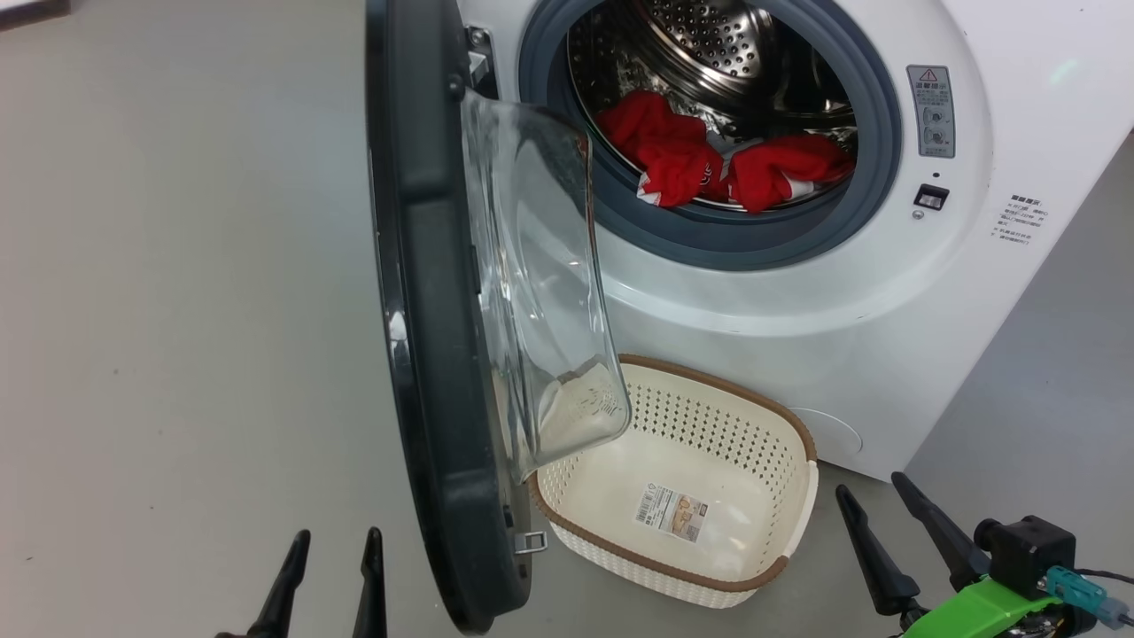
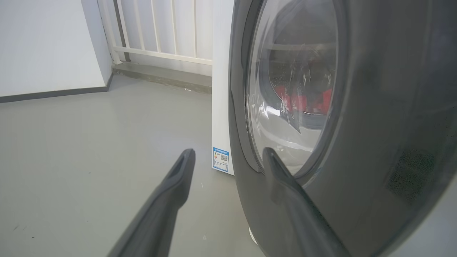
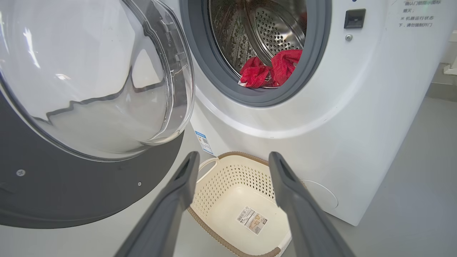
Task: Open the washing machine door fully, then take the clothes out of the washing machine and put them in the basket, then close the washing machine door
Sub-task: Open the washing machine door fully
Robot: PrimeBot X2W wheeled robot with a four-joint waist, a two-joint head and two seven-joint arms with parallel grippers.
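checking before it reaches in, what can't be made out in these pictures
The clothes: head view, rubber ring hides the pile's underside, so their number is unclear.
Basket: head view, left corner warped behind the glass of the door.
Warning label: head view, print too small.

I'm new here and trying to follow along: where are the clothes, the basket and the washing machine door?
clothes [image 1: 673, 164]: head view, on the left red bundle.
basket [image 1: 709, 425]: head view, on its perforated far wall.
washing machine door [image 1: 425, 310]: head view, on its dark rim.
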